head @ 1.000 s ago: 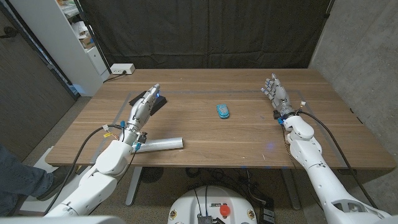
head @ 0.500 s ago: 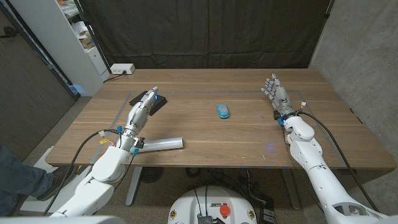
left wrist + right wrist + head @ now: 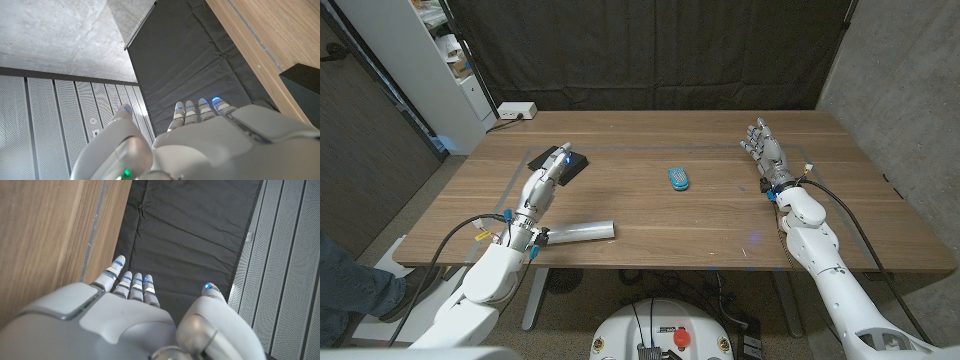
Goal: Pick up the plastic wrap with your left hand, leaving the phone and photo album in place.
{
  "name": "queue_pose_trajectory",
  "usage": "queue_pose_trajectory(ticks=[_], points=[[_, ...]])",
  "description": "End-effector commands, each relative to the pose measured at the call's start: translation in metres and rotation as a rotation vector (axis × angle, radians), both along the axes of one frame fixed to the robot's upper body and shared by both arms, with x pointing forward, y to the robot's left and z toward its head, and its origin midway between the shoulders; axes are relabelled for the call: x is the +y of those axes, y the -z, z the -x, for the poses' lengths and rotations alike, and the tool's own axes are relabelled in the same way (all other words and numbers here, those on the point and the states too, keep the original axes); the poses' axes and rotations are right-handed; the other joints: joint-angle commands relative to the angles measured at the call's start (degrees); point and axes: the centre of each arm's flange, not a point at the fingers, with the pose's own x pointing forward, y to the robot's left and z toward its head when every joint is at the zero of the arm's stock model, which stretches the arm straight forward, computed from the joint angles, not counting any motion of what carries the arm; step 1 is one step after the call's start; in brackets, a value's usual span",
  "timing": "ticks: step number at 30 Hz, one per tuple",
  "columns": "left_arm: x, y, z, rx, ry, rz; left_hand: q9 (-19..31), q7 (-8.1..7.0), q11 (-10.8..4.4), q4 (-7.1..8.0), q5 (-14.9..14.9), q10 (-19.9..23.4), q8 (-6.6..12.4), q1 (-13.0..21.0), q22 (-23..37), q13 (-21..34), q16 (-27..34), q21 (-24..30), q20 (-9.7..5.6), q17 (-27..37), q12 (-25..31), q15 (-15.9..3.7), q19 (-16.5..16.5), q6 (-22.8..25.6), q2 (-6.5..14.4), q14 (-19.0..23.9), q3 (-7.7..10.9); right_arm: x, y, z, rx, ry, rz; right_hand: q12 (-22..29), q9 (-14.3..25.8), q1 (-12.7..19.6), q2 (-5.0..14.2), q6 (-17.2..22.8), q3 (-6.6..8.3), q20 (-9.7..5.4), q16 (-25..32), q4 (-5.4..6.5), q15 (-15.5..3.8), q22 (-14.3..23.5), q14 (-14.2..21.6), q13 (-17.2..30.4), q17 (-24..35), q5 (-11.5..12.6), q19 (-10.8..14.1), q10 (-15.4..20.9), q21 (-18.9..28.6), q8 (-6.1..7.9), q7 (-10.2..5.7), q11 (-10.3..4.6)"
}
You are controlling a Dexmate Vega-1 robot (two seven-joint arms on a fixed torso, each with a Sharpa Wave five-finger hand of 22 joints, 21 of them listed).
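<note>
A few things sit on the wooden bench (image 3: 660, 215) right now. The plastic wrap (image 3: 578, 232), a long silvery box, lies near the front edge on the robot's left side, just beside the left wrist but not held by anything. The black photo album (image 3: 560, 163) is further back on the same side, and the phone (image 3: 679, 178), in a blue case, is around the middle of the bench, well apart from both.

The left hand (image 3: 542, 183) is stretched out above the bench between the wrap and the album, fingers (image 3: 206, 109) straight and apart, nothing in them. Its fingertips reach over the near edge of the album; can't tell if they touch it. The right hand (image 3: 765, 152) is way over on the right side, fingers (image 3: 134, 285) also straight and slightly spread, empty too.
</note>
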Motion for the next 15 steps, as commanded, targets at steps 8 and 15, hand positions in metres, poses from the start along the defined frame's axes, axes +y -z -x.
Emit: queue_pose_trajectory(ticks=[8,15], points=[[0.002,0.002,0.024,-0.047,-0.069,-0.03,0.3,0.16,0.28,-0.45,-0.1,0.5,0.03,0.8,0.3,0.0,0.2,0.3,0.37,0.1,0.3,0.03,0.1,0.4,0.2,0.5,0.13,-0.004,0.0,0.0,-0.003,0.007,-0.005,0.0,0.1,0.0,0.63,0.3,-0.3,0.05,0.1,-0.11,-0.1,0.3,-0.2,0.2,0.0,0.5,-0.6,0.2,0.3,-0.09,-0.19,0.2],[-0.001,0.004,0.034,-0.054,-0.102,-0.057,0.3,0.19,0.09,-0.61,-0.1,0.6,0.01,0.9,0.3,0.0,0.2,0.3,0.4,0.1,0.3,0.03,0.1,0.5,0.3,0.5,0.18,-0.006,0.001,0.002,-0.005,0.008,-0.01,0.0,0.1,0.0,0.68,0.4,-0.33,0.0,0.1,-0.12,-0.14,0.3,-0.2,0.2,0.0,0.5,-0.6,0.2,0.3,-0.08,-0.17,0.18]])
